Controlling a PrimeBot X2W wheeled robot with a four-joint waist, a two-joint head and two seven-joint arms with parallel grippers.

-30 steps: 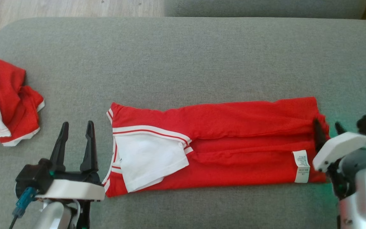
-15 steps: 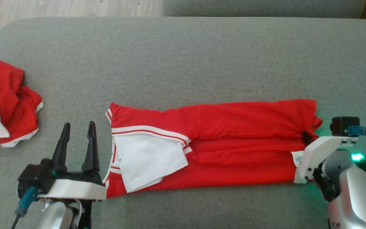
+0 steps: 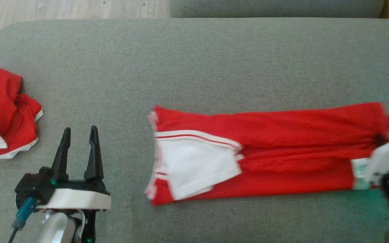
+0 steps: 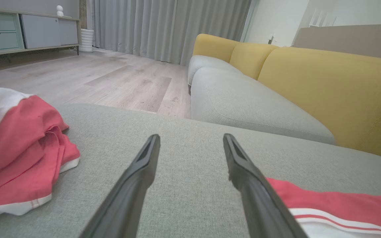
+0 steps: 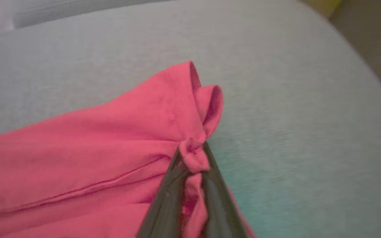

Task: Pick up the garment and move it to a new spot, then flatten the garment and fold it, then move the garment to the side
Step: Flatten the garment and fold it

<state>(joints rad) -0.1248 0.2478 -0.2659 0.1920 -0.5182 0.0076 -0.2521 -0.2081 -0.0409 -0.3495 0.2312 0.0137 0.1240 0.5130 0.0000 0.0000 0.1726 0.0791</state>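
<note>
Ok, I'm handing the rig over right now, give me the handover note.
Left gripper: open, holding nothing, left of the garment.
Right gripper: shut on the garment's right-hand end.
Garment: lies flat on the grey cushion, folded into a long strip. A second crumpled garment sits at the far left.
Done: flatten, lengthwise fold.
Left: probably finish folding, then move it aside.

Left hand (image 3: 80,129): long black fingers (image 3: 93,152), white wrist plate (image 3: 79,200), blue cable plug (image 3: 24,212); silver forearm (image 3: 54,229).

The red garment (image 3: 282,152), white-sleeved at its left, lies near right, a long folded strip, right end bunched.
</note>
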